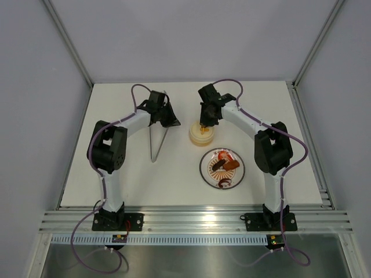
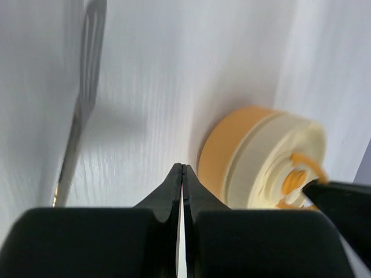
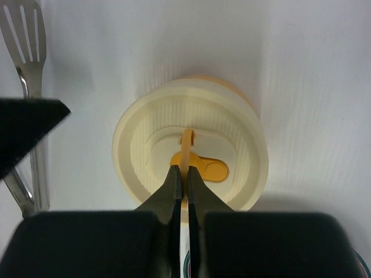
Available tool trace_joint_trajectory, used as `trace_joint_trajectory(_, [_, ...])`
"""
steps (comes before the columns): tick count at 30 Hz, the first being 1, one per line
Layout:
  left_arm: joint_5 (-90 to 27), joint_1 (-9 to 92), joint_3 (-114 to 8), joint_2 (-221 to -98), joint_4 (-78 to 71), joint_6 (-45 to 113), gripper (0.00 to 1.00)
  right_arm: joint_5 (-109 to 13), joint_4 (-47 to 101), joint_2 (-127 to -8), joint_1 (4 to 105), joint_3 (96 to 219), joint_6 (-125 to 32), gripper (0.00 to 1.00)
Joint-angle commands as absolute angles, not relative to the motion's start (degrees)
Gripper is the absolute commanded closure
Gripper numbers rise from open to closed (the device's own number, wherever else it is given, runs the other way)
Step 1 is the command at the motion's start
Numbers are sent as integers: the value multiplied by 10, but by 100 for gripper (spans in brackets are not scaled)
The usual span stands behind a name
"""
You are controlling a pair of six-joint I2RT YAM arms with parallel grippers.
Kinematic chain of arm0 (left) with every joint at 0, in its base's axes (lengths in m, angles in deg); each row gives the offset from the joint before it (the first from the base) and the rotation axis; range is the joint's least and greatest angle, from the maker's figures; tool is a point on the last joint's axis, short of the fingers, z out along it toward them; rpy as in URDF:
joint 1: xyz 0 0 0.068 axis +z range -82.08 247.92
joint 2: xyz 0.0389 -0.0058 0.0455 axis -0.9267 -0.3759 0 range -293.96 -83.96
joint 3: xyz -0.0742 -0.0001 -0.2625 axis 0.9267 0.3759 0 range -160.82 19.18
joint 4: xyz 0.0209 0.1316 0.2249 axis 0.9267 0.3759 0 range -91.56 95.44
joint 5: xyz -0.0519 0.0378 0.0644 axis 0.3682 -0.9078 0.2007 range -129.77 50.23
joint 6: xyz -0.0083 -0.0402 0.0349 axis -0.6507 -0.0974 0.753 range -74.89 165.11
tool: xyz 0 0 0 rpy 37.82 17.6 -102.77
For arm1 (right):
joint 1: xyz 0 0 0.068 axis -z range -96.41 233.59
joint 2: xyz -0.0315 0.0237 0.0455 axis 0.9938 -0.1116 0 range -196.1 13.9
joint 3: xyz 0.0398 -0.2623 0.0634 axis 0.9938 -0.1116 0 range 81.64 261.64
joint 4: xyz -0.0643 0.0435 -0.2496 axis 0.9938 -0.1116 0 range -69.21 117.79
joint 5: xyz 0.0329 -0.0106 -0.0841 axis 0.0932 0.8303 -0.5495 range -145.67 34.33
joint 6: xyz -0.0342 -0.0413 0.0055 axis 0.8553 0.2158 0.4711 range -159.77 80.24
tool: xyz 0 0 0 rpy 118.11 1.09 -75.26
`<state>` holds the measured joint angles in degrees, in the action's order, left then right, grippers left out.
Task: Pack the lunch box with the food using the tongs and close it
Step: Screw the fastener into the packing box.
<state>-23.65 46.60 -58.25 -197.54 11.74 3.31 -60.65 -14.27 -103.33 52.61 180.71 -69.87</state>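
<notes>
The round cream-yellow lunch box point(image 1: 201, 135) stands mid-table with its cream lid point(image 3: 191, 145) resting on top. My right gripper point(image 3: 185, 171) is over it point(image 1: 204, 123), shut on the thin orange handle loop point(image 3: 186, 145) at the lid's centre. The silver tongs point(image 1: 156, 138) lie flat on the table left of the box, slotted end far point(image 3: 26, 35). Beside the box's left flank hangs my left gripper point(image 2: 183, 168), shut with nothing between its fingers point(image 1: 171, 120). Brown and orange-brown food pieces point(image 1: 225, 165) sit on the patterned plate point(image 1: 206, 174).
The plate lies just in front of the lunch box, near the right arm's elbow. White enclosure walls and metal posts ring the table. In the right wrist view the left gripper's black finger point(image 3: 23, 127) juts in close to the tongs.
</notes>
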Motion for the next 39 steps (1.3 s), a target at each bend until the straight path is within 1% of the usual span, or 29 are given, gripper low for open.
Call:
trace_joint_trajectory(1, [-239,466,-661,-2022,137,67,100,-581,-179,-1033,528,1783,-639,100])
trace_joint_trajectory(3, [-213,465,-730,-2069,157,75,100,-568,-184,-1033,527,1781,-626,100])
trace_joint_trajectory(6, [-193,465,-780,-2100,159,78,100,-560,-197,-1028,528,1781,-606,100])
trace_joint_trajectory(10, [-106,462,-814,-2147,134,83,100,-559,-209,-1026,528,1777,-586,100])
trace_joint_trajectory(14, [-73,449,-808,-2156,119,89,100,-565,-211,-1032,528,1778,-586,100])
trace_joint_trajectory(19, [-47,436,-758,-2137,65,62,100,-581,-210,-1035,528,1783,-605,100])
trace_joint_trajectory(23, [-33,427,-660,-2098,-12,22,100,-598,-201,-1033,528,1780,-628,100])
trace_joint_trajectory(25, [-31,417,-636,-2081,-39,12,100,-602,-198,-1033,528,1780,-637,100])
trace_joint_trajectory(30, [-54,405,-542,-2035,-81,-3,100,-609,-174,-1029,529,1772,-657,100])
trace_joint_trajectory(36, [-79,404,-472,-1974,-106,-11,100,-597,-143,-1040,533,1771,-664,100])
trace_joint_trajectory(39, [-98,403,-444,-1942,-97,-7,100,-600,-143,-1056,533,1791,-660,100])
